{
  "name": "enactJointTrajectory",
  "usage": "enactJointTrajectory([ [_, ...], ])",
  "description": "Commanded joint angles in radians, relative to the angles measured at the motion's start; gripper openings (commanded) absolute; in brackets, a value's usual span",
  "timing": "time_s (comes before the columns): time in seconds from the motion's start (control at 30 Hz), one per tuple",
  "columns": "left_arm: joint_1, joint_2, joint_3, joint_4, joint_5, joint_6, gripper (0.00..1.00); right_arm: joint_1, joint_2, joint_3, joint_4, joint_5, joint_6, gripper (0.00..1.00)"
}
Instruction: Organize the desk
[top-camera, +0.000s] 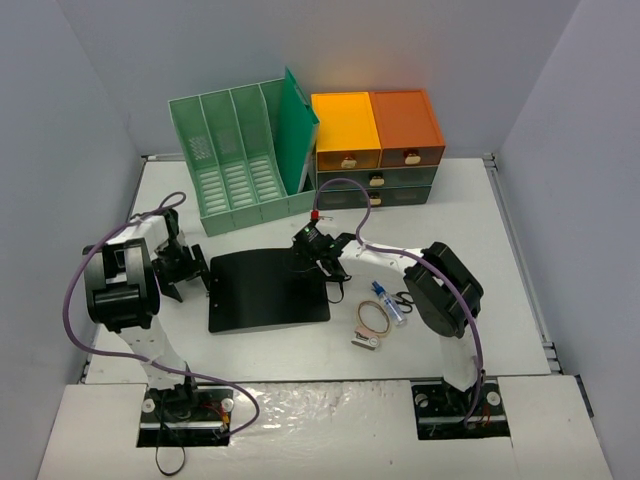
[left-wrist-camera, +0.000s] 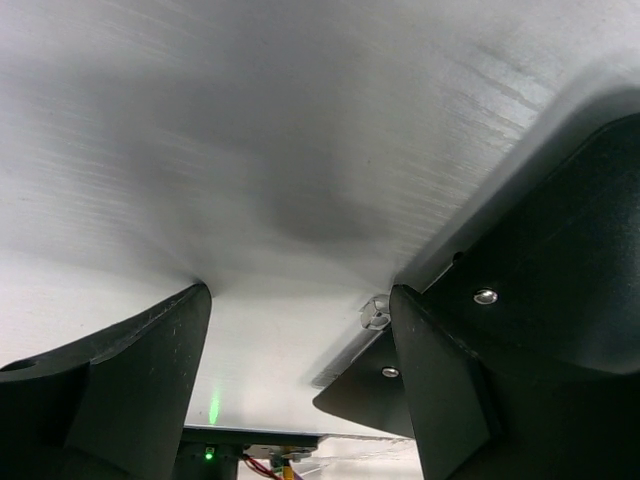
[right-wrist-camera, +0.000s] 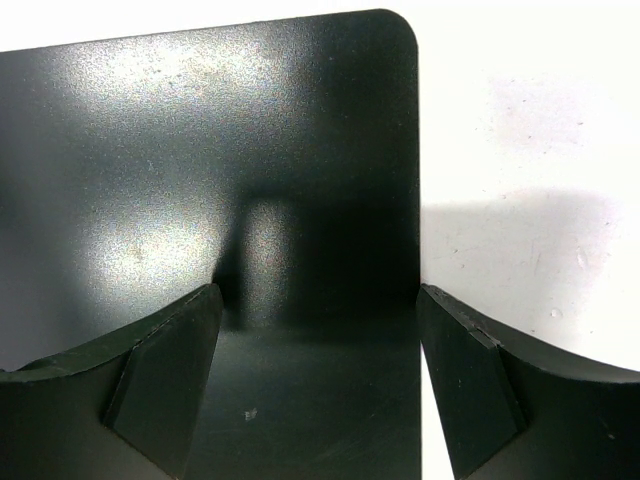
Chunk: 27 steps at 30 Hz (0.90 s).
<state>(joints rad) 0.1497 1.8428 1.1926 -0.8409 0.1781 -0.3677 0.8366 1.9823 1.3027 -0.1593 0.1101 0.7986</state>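
The black board (top-camera: 268, 290) lies flat in the middle of the desk (top-camera: 450, 200), just near of the green file rack (top-camera: 240, 160). The right gripper (right-wrist-camera: 318, 305) is spread open astride the board's right edge by its far corner. The left gripper (left-wrist-camera: 300, 300), also spread open, sits at the board's left edge. A clean lift probably needs one finger worked under the edge before closing.

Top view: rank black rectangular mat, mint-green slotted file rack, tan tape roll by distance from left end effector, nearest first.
1. black rectangular mat, right beside the left end effector
2. mint-green slotted file rack, behind it
3. tan tape roll, across the mat, right side
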Motion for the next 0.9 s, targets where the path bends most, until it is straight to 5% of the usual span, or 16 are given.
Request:
enactJointTrajectory([
  [0.0, -0.064, -0.011, -0.042, 0.074, 0.408, -0.062, 0.70, 0.027, 0.115, -0.057, 0.047, -0.164, 0.045, 0.74],
  [0.3, -0.061, -0.004, -0.111, 0.191, 0.556, -0.115, 0.70, 0.027, 0.114, -0.070, 0.044, -0.167, 0.036, 0.74],
  [0.87, -0.061, -0.016, -0.147, 0.286, 0.618, -0.158, 0.68, 0.027, 0.116, -0.079, 0.040, -0.171, 0.020, 0.74],
])
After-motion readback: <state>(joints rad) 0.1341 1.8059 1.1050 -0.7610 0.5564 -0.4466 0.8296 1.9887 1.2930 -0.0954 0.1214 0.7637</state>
